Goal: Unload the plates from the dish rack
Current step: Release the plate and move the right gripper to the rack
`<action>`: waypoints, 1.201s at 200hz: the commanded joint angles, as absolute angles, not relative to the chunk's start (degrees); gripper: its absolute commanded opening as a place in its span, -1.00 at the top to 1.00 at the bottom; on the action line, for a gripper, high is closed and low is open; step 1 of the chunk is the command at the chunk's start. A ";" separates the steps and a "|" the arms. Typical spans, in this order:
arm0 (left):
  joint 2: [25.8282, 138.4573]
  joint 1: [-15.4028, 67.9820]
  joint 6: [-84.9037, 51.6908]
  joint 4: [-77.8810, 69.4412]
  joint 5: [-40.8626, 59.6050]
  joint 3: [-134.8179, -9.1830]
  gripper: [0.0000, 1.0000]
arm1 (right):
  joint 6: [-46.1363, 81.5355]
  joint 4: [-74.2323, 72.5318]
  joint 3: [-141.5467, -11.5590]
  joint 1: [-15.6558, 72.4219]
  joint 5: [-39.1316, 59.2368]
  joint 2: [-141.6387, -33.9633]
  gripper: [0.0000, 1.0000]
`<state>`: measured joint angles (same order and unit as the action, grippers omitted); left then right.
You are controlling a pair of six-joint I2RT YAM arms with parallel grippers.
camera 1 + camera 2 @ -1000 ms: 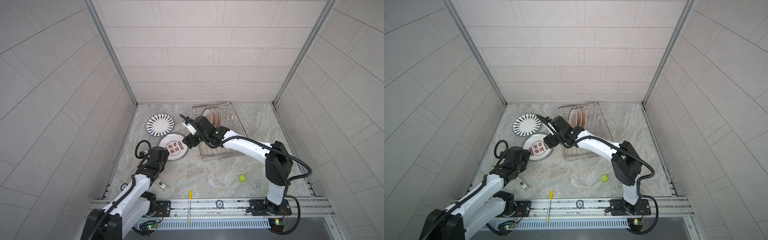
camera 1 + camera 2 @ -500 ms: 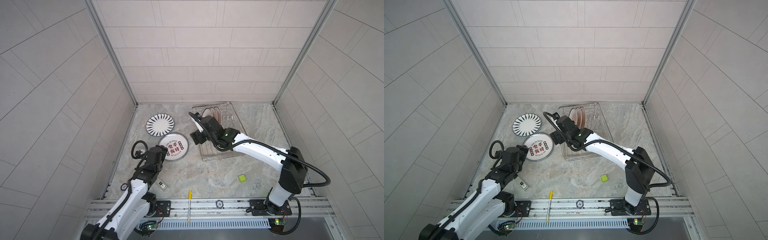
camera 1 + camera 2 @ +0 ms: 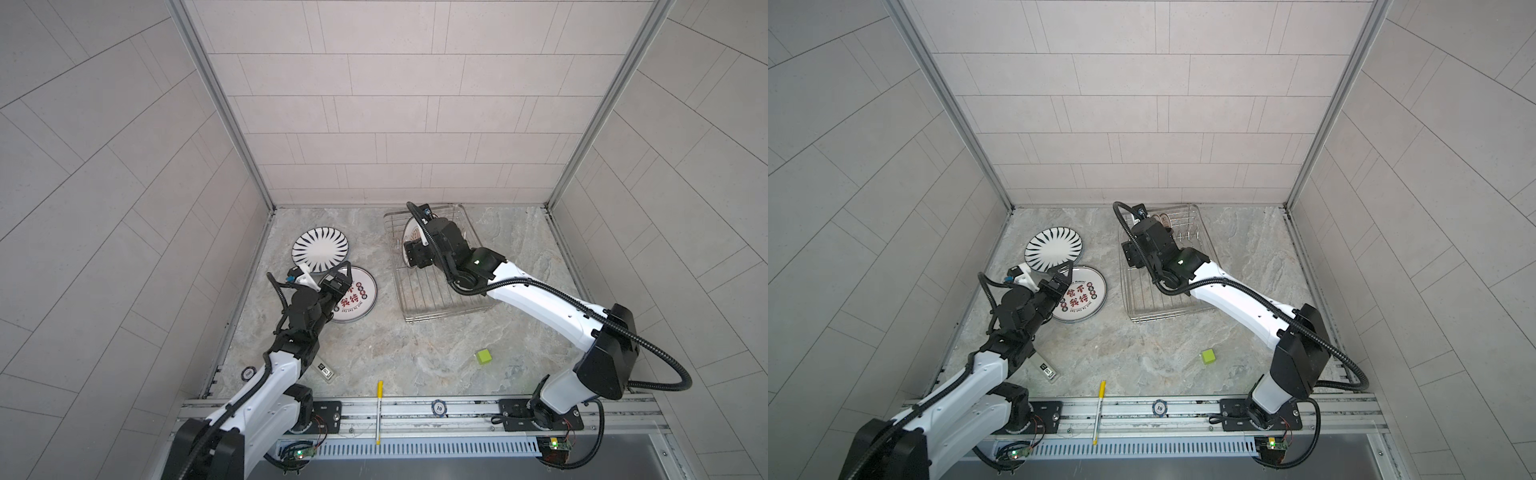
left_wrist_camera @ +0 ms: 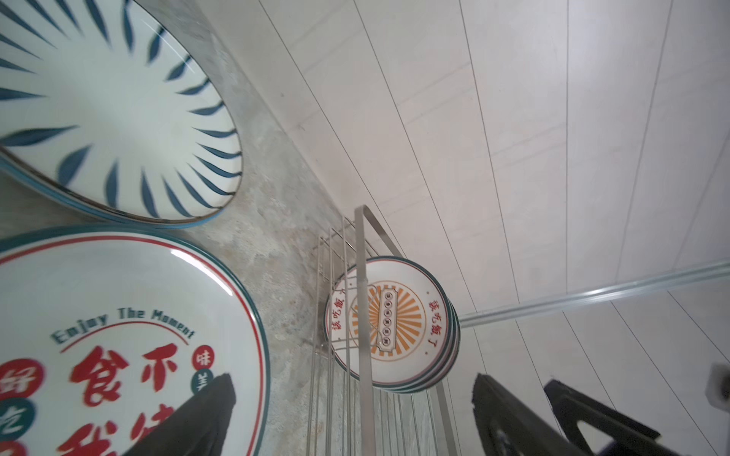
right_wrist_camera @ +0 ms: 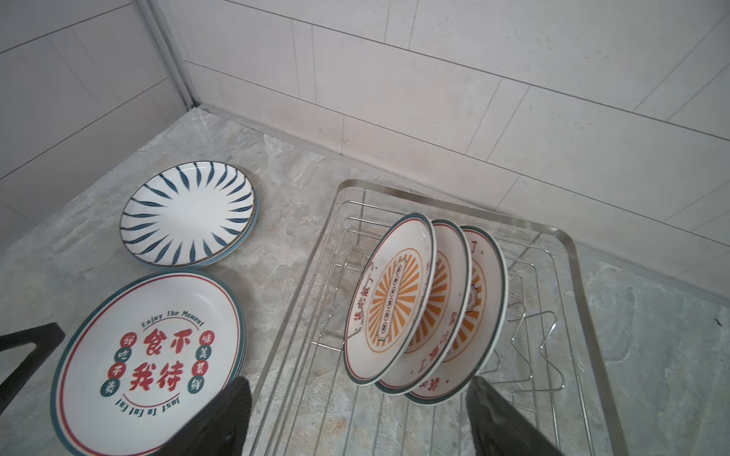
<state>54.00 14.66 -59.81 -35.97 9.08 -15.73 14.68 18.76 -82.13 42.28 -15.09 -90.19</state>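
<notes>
On the tabletop (image 3: 374,345) the rack (image 3: 432,295) lies right of centre, against the back wall; three plates (image 5: 446,300) stand on edge in its far end, leaning one behind another. Left of the rack, apart from it, lie two stacks: the striped plates (image 3: 320,250) behind, the lettered plates (image 3: 359,297) just before them. A cube (image 3: 483,356) lies before the rack; a card (image 3: 325,371) lies front left; a pen (image 3: 379,409) crosses the front rail, a chip (image 3: 439,407) to its right.

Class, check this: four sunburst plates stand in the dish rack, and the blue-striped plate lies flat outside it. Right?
Not four: the right wrist view shows three sunburst plates standing in the dish rack. The blue-striped plate does lie flat outside it.
</notes>
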 commanded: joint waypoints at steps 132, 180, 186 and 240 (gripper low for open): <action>56.75 25.39 -38.49 -32.88 10.82 -26.45 -1.00 | 19.25 30.94 -102.27 37.35 -24.18 -109.88 0.14; 57.59 25.58 -38.41 -33.95 10.45 -25.75 -1.00 | 20.13 30.89 -103.42 36.22 -22.07 -113.09 0.34; 57.57 25.53 -38.34 -33.95 10.54 -25.75 -1.00 | 20.23 31.24 -103.87 36.13 -22.06 -113.66 0.38; 57.86 25.63 -38.23 -34.12 10.11 -25.53 -1.00 | 20.67 32.58 -107.22 35.95 -22.12 -118.21 0.47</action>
<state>57.69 25.28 -39.07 -32.69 10.79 -25.06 19.64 30.46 -105.23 35.88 -21.80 -116.33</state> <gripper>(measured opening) 0.999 0.274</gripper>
